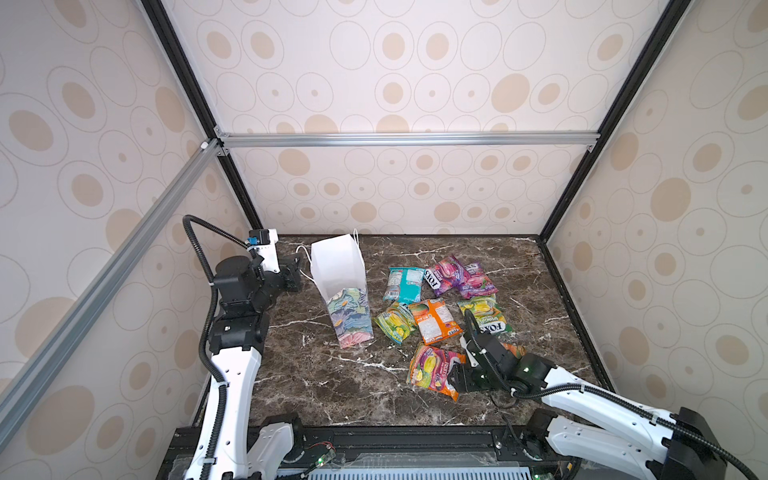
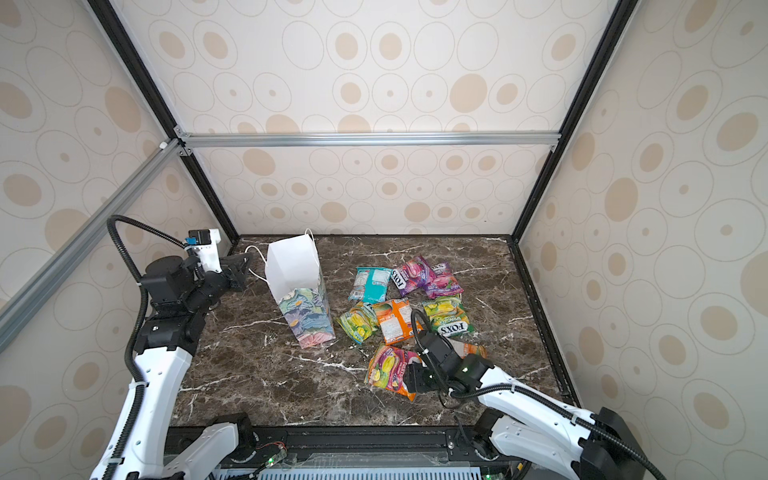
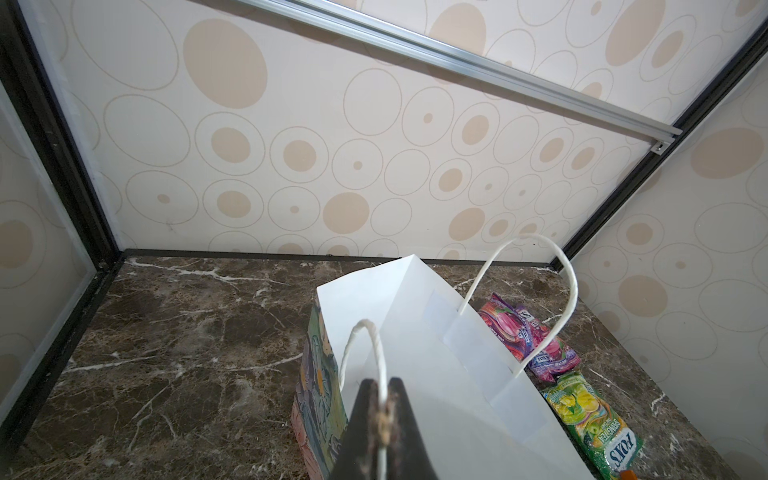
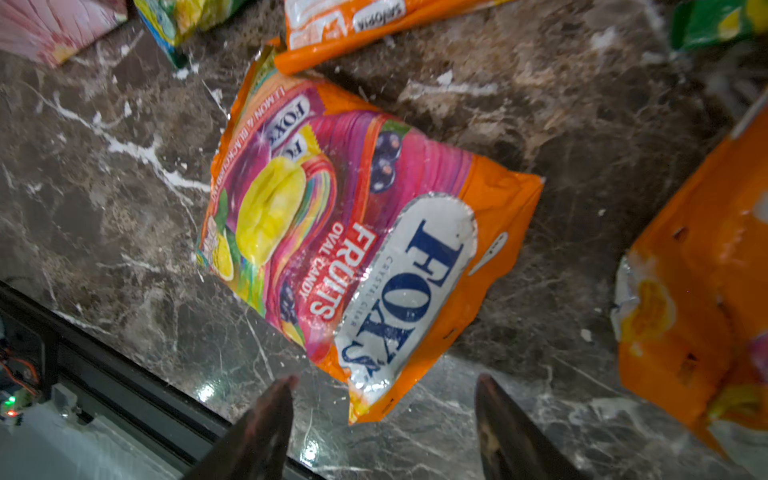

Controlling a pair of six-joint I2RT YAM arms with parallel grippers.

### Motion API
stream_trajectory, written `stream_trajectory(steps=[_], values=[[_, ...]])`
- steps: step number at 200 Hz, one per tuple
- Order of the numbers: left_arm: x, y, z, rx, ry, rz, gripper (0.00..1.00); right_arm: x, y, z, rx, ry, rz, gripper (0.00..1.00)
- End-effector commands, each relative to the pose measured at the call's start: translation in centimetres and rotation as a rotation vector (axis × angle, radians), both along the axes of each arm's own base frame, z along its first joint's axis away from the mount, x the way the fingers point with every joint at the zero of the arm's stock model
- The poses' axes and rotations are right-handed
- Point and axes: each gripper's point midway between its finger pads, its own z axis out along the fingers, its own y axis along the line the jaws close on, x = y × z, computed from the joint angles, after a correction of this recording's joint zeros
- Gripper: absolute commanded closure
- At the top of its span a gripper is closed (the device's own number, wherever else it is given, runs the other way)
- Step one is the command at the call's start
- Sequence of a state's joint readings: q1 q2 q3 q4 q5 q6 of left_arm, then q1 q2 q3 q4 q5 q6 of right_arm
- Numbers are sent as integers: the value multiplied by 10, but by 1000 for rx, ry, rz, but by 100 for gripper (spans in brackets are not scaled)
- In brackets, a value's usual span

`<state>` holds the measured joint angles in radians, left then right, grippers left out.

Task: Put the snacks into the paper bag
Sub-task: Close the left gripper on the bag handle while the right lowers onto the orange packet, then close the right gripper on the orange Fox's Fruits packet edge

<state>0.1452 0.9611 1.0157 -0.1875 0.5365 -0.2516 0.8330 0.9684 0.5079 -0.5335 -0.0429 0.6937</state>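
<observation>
The paper bag (image 1: 338, 270) (image 2: 293, 270) (image 3: 440, 374) stands upright and open at the back left of the marble top, white inside and floral outside. My left gripper (image 1: 299, 271) (image 2: 246, 266) (image 3: 382, 384) is shut on its near white cord handle (image 3: 374, 345). Several snacks lie to the right of the bag: a teal packet (image 1: 405, 284), two purple ones (image 1: 449, 272), green-yellow ones (image 1: 395, 326) (image 3: 594, 419), and an orange one (image 1: 436, 322). My right gripper (image 1: 453, 374) (image 2: 409, 374) (image 4: 384, 380) is open, low over the near end of an orange-pink FOX'S packet (image 1: 432, 368) (image 4: 345, 232), whose corner reaches between the fingers.
Another orange packet (image 4: 698, 316) lies beside my right gripper, partly hidden under the arm in both top views. Patterned walls on a black frame (image 1: 573, 291) close in the table on three sides. A black rail (image 1: 395, 436) runs along the front edge, close to the right gripper.
</observation>
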Motion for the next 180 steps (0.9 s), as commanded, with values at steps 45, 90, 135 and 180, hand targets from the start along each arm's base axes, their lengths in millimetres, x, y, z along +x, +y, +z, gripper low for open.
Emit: stream_trajectory(steps=[45,90,135,180], values=[[-4,2,15,5,-54,5,93,-20,-7,-21,-153,48,15,29],[-4,3,15,10,-59,16,95,-14,-2,-26,-158,29,13,28],[-4,3,15,9,-60,14,95,-18,6,-34,-144,64,47,28],[-5,4,15,11,-61,17,96,-16,3,-34,-146,49,33,29]])
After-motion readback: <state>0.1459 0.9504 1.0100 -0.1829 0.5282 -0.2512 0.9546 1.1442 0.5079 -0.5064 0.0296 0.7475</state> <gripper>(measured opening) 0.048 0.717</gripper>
